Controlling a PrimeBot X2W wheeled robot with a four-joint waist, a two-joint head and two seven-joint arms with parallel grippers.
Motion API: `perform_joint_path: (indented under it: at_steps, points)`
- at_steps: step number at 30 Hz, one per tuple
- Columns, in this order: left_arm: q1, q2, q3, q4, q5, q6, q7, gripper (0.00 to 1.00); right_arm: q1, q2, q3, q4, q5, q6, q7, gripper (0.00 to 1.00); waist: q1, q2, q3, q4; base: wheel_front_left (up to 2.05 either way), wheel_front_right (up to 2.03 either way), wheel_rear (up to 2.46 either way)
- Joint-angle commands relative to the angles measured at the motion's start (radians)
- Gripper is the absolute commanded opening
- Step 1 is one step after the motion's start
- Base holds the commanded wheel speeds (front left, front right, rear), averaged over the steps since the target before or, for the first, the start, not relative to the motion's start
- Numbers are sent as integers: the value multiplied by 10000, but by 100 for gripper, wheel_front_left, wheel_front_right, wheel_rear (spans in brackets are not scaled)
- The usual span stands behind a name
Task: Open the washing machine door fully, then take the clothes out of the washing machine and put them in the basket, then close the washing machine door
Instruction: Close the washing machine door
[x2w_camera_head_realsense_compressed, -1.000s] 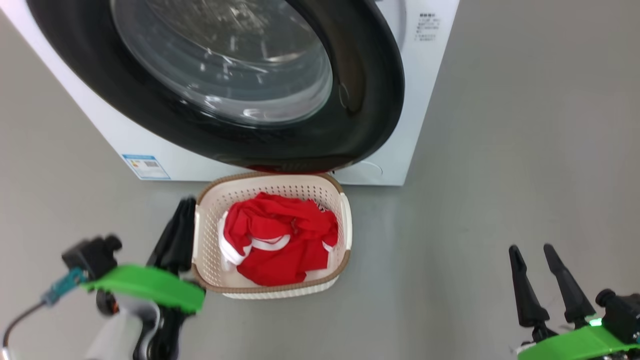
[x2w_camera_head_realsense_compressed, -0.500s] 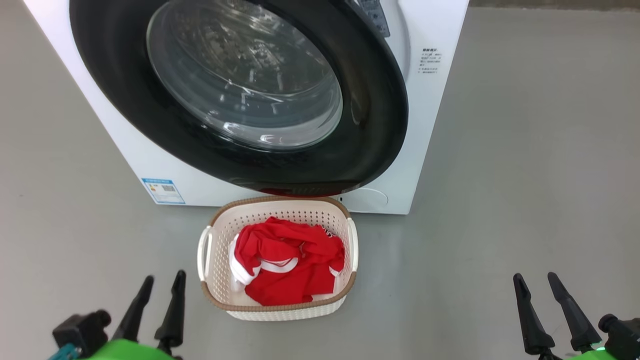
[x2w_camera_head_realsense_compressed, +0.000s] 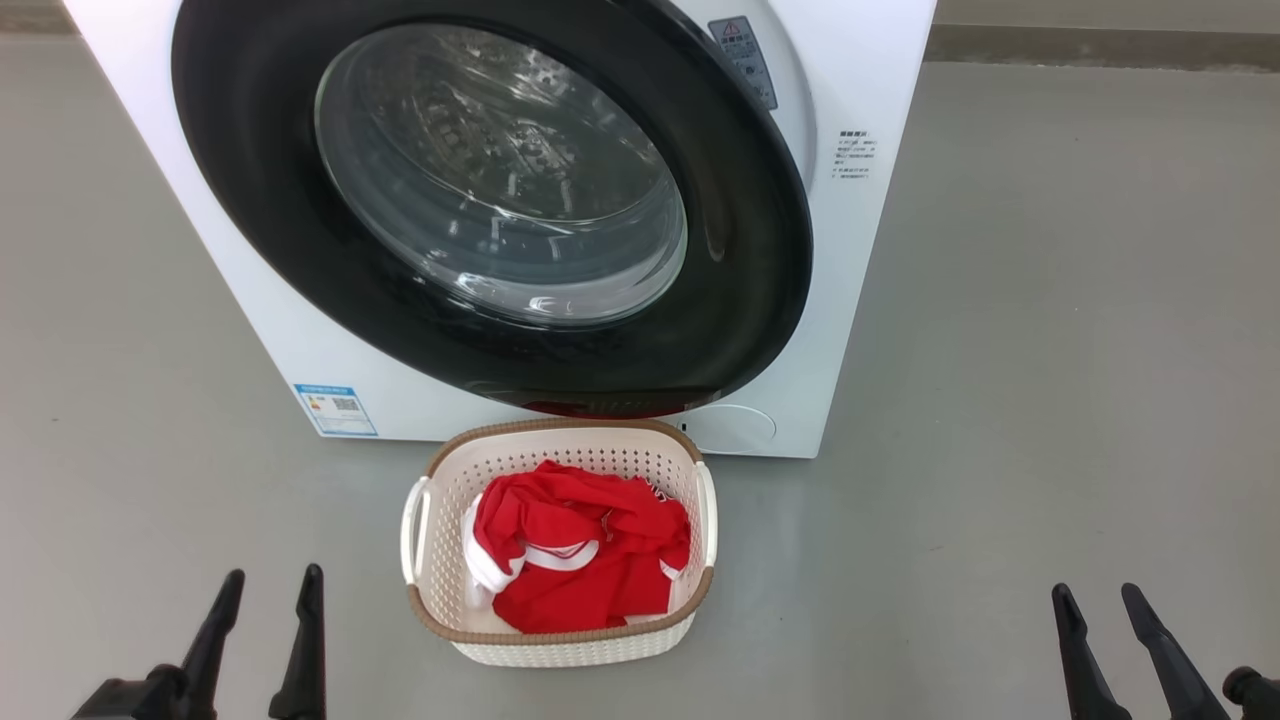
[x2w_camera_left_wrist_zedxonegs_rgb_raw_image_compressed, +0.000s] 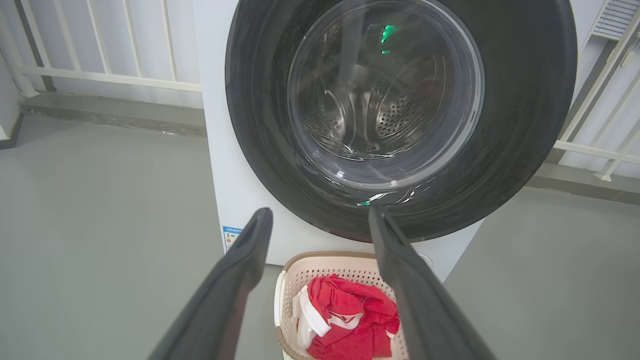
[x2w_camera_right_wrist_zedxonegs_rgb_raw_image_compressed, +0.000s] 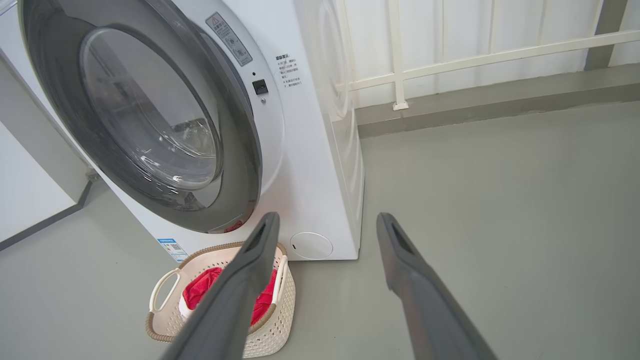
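Step in hand: the last one, closing the washing machine door (x2w_camera_head_realsense_compressed: 760, 300). All visible clothes (x2w_camera_head_realsense_compressed: 585, 565) lie in the basket (x2w_camera_head_realsense_compressed: 560, 650), which stands on the floor (x2w_camera_head_realsense_compressed: 1050, 400) ahead of and between the two sets of jaws, nearer the left jaws. The drum (x2w_camera_left_wrist_zedxonegs_rgb_raw_image_compressed: 395, 115), seen through the glass dead ahead of the left jaws, looks empty.

Door stands ajar, its latch side swung out from the washing machine (x2w_camera_head_realsense_compressed: 870, 300). The latch slot (x2w_camera_right_wrist_zedxonegs_rgb_raw_image_compressed: 260, 86) shows uncovered past the rim, up and left of the right jaws, so probably not latched; can't confirm.

Next move: a flat push on the black rim at the latch side, keeping off the glass bowl.

Both sets of jaws are spread wide, holding nothing and touching nothing.

Count: one machine, one door, one basket, one red heap with white trim; number of garments not readable. Two jaw sets, two fingers (x2w_camera_left_wrist_zedxonegs_rgb_raw_image_compressed: 235, 280) each.
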Motion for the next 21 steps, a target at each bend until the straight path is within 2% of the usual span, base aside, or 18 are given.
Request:
perform_joint_path:
  at_steps: [1,5,21]
  points:
    - [-55,49,531,-397,339,-54,-51,100,-51,-268,106,-297,-102,48,-65,100,0,0,-36,-2,0,0,0]
    - [162,-125,695,-501,811,-54,-51,100,16,-236,39,-322,-120,48,-65,100,0,0,-44,-14,0,0,0]
    - [220,-343,682,-510,1071,-54,-51,100,-128,-99,151,-287,-128,48,-65,100,0,0,-29,103,0,0,0]
